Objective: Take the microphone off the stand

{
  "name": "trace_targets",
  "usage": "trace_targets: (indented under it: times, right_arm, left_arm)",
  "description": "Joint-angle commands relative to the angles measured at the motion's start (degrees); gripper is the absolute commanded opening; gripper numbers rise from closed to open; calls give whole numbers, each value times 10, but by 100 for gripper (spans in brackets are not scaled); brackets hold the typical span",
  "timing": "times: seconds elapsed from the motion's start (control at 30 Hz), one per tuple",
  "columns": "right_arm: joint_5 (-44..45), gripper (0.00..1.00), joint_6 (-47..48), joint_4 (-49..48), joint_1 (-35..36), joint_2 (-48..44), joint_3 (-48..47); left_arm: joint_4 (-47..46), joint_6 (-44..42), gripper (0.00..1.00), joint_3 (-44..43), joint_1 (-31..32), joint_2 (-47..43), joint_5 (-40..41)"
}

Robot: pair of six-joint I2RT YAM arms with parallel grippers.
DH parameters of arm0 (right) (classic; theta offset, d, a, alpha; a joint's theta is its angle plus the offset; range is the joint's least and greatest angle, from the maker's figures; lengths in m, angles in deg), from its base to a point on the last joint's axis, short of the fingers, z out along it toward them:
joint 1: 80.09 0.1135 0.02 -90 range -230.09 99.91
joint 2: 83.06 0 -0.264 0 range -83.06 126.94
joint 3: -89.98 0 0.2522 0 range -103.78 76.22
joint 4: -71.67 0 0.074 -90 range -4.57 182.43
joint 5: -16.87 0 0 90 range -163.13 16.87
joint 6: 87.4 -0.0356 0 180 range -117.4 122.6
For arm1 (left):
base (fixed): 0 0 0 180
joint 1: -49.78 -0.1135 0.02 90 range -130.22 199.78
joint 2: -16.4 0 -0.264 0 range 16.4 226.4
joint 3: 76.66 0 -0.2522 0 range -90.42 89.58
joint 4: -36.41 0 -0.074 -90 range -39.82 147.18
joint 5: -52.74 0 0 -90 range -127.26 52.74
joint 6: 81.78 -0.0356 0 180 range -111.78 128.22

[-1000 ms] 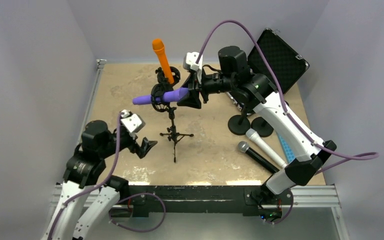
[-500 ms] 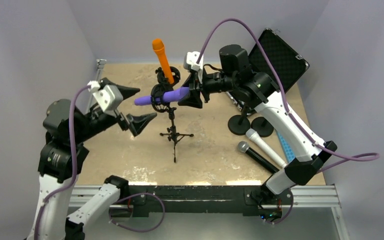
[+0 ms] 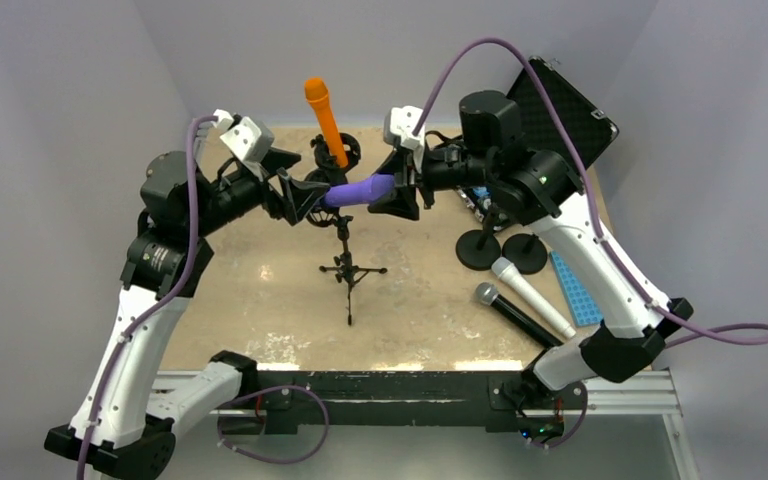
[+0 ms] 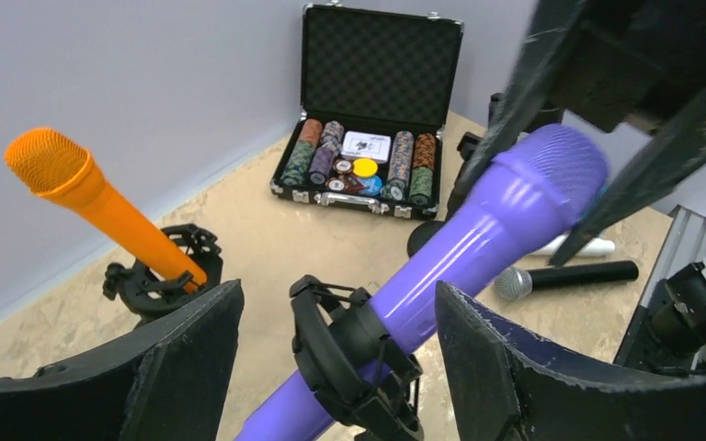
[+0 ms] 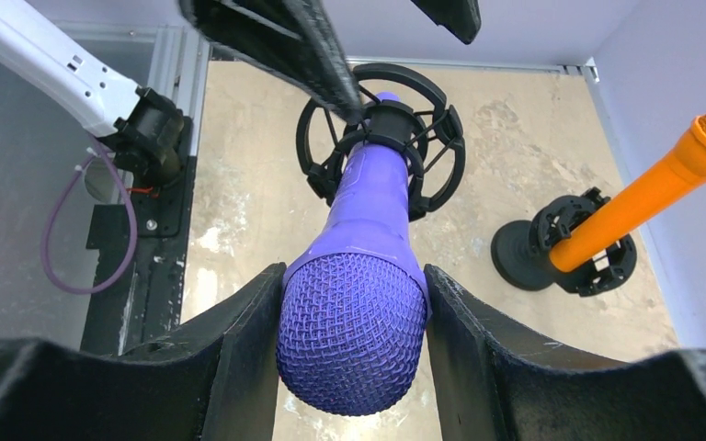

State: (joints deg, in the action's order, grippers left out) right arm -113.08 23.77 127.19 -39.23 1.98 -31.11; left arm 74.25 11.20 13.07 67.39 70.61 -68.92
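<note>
A purple microphone [image 3: 360, 190] lies level in a black ring mount [image 4: 349, 358] on top of a thin tripod stand [image 3: 345, 268]. My right gripper [image 3: 400, 190] is shut on the microphone's mesh head [image 5: 354, 340], with both pads pressed against it. My left gripper [image 3: 305, 195] is at the mount from the other side. In the left wrist view the left gripper [image 4: 338, 303] stands open, one finger on each side of the mount with a gap on both sides. The microphone's tail is hidden behind the left gripper in the top view.
An orange microphone [image 3: 325, 120] sits in a low round-based holder behind the stand. An open case of poker chips [image 4: 368, 156] is at the back right. A white microphone [image 3: 530, 295], a black microphone [image 3: 515, 312], two round bases [image 3: 480, 250] and a blue strip [image 3: 572, 290] lie to the right.
My left arm has risen from low near the table's left side to the ring mount, and its jaws have narrowed a little. My right gripper has shifted slightly right with the microphone.
</note>
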Motion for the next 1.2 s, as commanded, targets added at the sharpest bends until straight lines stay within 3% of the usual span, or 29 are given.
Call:
trace_targets:
  times: [0.0, 0.73, 1.17]
  right_arm:
    - [-3, 0, 35, 39, 2, -41, -9]
    - [72, 0, 121, 132, 1, -200, 29]
    - [134, 0, 123, 162, 1, -248, 47]
  left_arm:
    - [-43, 58, 78, 26, -14, -2, 35]
    - [-82, 73, 75, 70, -19, 6, 35]
    - [-92, 91, 93, 53, -19, 12, 38]
